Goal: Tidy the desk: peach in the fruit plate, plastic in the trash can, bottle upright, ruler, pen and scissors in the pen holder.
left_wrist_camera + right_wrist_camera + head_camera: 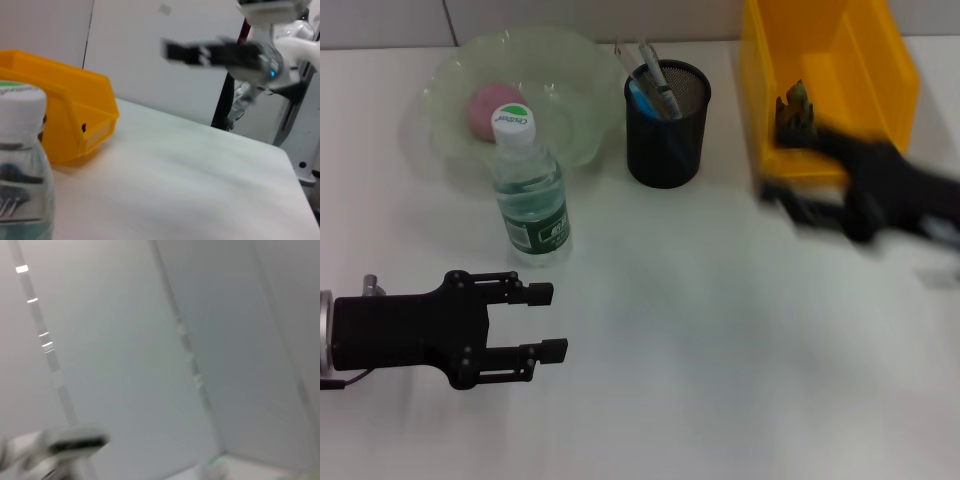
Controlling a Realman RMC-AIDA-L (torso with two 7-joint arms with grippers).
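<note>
The pink peach lies in the clear glass fruit plate at the back left. The water bottle stands upright in front of the plate, and its cap shows close up in the left wrist view. The black mesh pen holder holds the pen, ruler and scissors. A dark piece of plastic lies in the yellow trash can. My left gripper is open and empty, low on the table in front of the bottle. My right gripper is blurred in front of the can.
The white table stretches wide between the two arms. The yellow can also shows in the left wrist view, with the right arm above the table. The right wrist view shows a pale wall and a blurred white object.
</note>
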